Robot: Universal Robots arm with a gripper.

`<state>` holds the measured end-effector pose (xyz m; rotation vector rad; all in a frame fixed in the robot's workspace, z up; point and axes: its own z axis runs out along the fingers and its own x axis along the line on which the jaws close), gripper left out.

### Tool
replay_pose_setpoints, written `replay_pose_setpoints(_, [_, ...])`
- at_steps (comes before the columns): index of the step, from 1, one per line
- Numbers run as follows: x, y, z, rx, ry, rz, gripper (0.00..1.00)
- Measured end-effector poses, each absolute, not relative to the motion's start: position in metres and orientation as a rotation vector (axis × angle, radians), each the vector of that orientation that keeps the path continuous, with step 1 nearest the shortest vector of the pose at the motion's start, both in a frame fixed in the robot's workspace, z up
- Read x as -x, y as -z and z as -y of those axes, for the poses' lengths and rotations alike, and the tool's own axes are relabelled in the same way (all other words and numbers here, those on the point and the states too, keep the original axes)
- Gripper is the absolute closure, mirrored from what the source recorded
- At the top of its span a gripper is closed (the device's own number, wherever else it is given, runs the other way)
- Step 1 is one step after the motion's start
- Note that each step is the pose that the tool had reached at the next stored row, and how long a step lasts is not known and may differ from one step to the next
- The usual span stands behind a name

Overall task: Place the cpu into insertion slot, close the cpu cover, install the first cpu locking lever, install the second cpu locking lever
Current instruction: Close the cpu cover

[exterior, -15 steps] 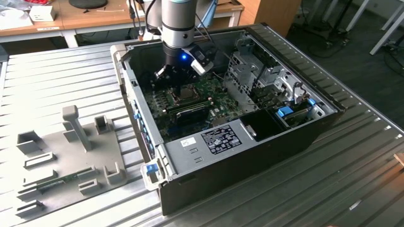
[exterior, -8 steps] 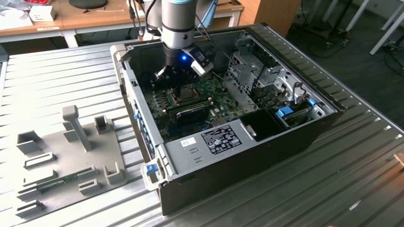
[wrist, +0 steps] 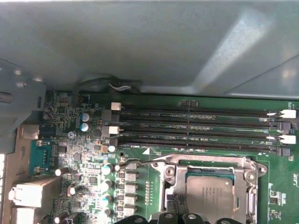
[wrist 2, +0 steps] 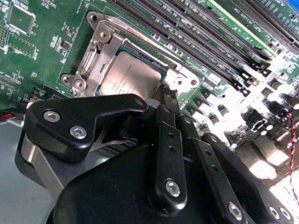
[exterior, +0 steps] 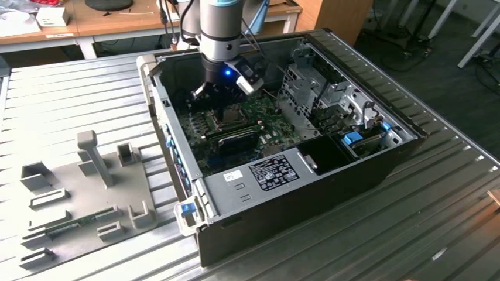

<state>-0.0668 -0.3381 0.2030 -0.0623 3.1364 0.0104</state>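
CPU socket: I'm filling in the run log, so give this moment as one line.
cpu seated in insertion slot | cpu cover down around it | gripper low at the socket's edge

You're getting room only from above: memory slots are lying just beside the insertion slot, the case wall is rising beyond them, drive cage crowding the exterior view's right.

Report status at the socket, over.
Status: claw low at cpu cover edge, contact unclear. Cover flat over seated cpu. Long memory slots alongside, not blocking.
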Motion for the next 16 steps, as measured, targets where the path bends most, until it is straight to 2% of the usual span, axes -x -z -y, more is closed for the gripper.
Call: replay_pose_setpoints(16, [0.0668, -0.2014, 0.3364, 0.062, -0.010, -3.136, 0.90])
